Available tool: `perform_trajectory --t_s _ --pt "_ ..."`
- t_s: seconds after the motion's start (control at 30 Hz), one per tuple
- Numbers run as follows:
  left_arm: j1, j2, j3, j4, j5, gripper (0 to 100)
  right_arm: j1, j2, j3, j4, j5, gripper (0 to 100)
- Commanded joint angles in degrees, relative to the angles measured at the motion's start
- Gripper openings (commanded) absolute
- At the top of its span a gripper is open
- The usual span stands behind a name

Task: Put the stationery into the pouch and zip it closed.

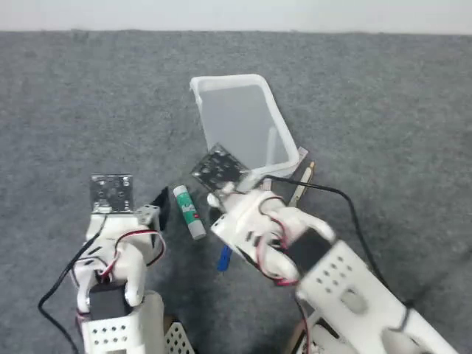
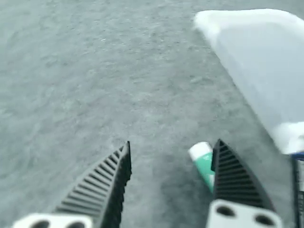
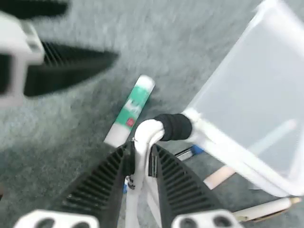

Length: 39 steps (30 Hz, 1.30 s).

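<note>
While stretched forward, right fingers (image 3: 105, 184) pinch pouch (image 3: 247, 95).

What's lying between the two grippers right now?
A glue stick lies flat on the grey carpet between the left gripper and the right gripper. The high view and right wrist view both show it.

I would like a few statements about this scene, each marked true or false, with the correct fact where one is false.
1. The left claw is open. True.
2. The glue stick lies inside the pouch. False: it lies outside, on the carpet.
3. The right claw is shut on the pouch's white loop. True.
4. The left claw holds the glue stick. False: it holds nothing; the glue stick lies beside one finger.
</note>
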Motion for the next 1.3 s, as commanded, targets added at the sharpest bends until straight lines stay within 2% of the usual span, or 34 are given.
perform_trajectory --t_s 0.0,0.1,0.3,0.43,0.6,0.83,1.0,1.27 --pt "2.99 -0.35 -3.12 -1.67 0.09 31 1.01 -9.89 1.41 -2.51 1.05 0.6" --pt "5.19 -0.35 -3.12 -1.85 2.99 36 1.01 -15.69 2.81 -2.68 0.97 0.6" --pt "10.29 -0.62 -3.12 -2.99 3.52 36 1.01 -22.81 2.90 -2.15 0.79 0.6" --pt "10.46 -0.53 -3.12 -7.74 6.42 36 0.75 -24.04 2.90 -2.15 0.79 0.6" --pt "10.73 -0.62 -3.21 -8.97 8.79 36 0.66 -23.96 2.90 -2.15 0.79 0.6" --pt "13.89 -0.62 -2.33 -8.88 9.41 36 -3.91 -23.96 2.90 -1.36 0.70 0.6" --pt "14.33 -0.62 -1.89 -8.97 9.41 36 -4.53 -23.96 2.90 -1.36 0.70 0.6" --pt "13.98 -0.53 1.89 -14.59 9.23 36 -4.70 -24.40 2.73 -0.48 -0.26 0.6"
